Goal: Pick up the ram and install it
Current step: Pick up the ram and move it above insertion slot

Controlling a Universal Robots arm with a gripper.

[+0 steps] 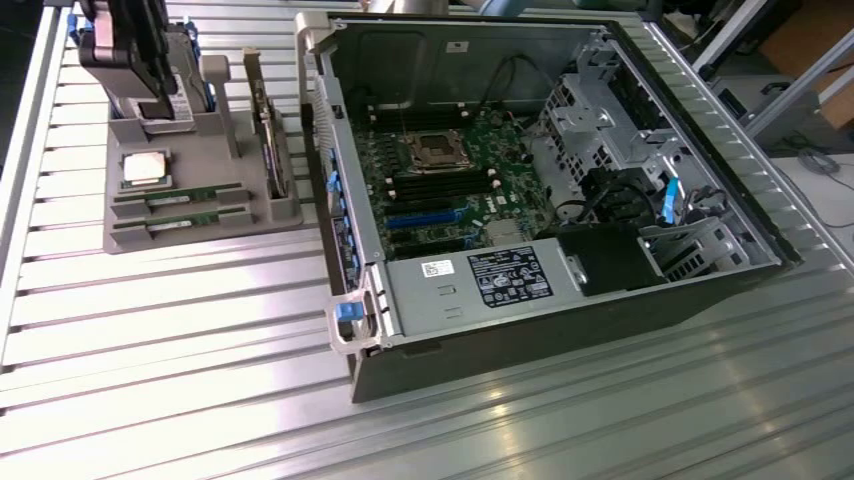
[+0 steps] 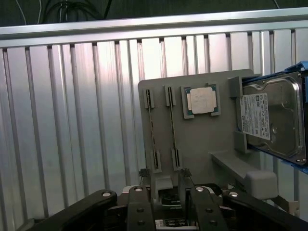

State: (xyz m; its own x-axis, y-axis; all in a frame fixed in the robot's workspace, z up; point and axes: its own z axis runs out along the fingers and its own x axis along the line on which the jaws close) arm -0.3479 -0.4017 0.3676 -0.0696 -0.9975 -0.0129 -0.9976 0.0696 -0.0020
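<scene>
Exterior view: looking down on a ribbed metal table (image 1: pixel 200 350). Finding the gripper (image 1: pixel 154 90) at the exterior view's upper left, hanging over the far end of a grey holder (image 1: pixel 200 235). Seeing two ram sticks (image 1: pixel 180 198) sitting edge-up in parallel slots at the holder's near end. Seeing also a square silver CPU (image 1: pixel 144 168) resting just behind them and an expansion card standing on edge along the side toward the exterior view's right. Taking in an open PC case (image 1: pixel 534 350) just beside the holder, holding a green motherboard (image 1: pixel 427 190) and a silver power supply (image 1: pixel 454 300). Noting a black label (image 1: pixel 514 275) and a smaller white one on the power supply, both with print too small for reading.

Wrist view: looking past the gripper (image 2: pixel 165 185), its fingers standing wide apart and gripping nothing. Seeing both ram sticks (image 2: pixel 172 130) seated in their slots in the holder (image 2: pixel 211 139), just beyond the fingertips. Finding the CPU (image 2: pixel 201 101) beside them and the drive (image 2: pixel 274 120) in a blue frame at the holder's edge, wearing a white label with unreadable print.
</scene>
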